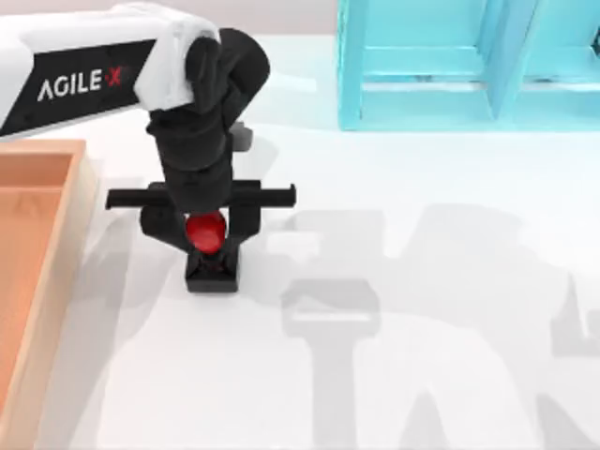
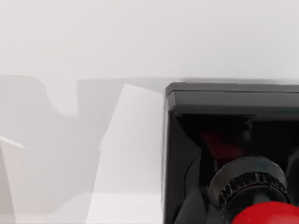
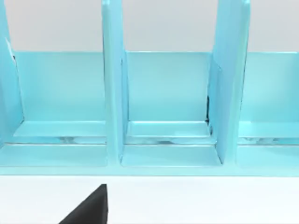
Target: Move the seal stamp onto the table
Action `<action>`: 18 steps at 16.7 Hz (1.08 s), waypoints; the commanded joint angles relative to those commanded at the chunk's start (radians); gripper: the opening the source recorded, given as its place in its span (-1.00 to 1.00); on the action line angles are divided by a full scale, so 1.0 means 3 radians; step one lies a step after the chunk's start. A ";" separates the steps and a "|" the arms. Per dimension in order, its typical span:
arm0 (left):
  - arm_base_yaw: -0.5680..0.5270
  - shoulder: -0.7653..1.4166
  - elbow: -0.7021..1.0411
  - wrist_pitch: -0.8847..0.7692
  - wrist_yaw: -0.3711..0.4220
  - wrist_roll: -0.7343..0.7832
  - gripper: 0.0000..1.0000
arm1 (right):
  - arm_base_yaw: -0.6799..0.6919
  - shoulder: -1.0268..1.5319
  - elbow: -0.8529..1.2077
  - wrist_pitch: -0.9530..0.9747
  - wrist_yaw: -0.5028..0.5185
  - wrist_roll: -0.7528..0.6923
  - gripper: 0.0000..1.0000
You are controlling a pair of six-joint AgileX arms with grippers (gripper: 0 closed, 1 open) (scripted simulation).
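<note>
The seal stamp [image 1: 212, 274] stands upright left of the middle of the white table [image 1: 422, 187], its black square base low over or on the surface; I cannot tell which. My left gripper [image 1: 206, 239] reaches down from above, and its black fingers [image 1: 247, 223] press the glossy red knob from both sides. In the left wrist view the stamp's black base [image 2: 233, 116] looms close, with the red knob [image 2: 268, 215] nearest the camera. A black part of my right gripper [image 3: 88, 210] shows in the right wrist view, facing the shelf.
A light-brown wooden tray [image 1: 37, 244] lies along the table's left edge, close beside the stamp. A turquoise shelf unit [image 1: 450, 66] with open compartments [image 3: 163, 93] stands at the back right. Arm shadows fall across the white surface in the middle and to the right.
</note>
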 joint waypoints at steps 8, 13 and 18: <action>0.0000 0.0000 0.0000 0.0000 0.0000 0.0000 1.00 | 0.0000 0.0000 0.0000 0.0000 0.0000 0.0000 1.00; 0.0000 0.0000 0.0000 0.0000 0.0000 0.0000 1.00 | 0.0000 0.0000 0.0000 0.0000 0.0000 0.0000 1.00; 0.0007 0.0020 0.0130 -0.0128 -0.0001 -0.0016 1.00 | 0.0000 0.0000 0.0000 0.0000 0.0000 0.0000 1.00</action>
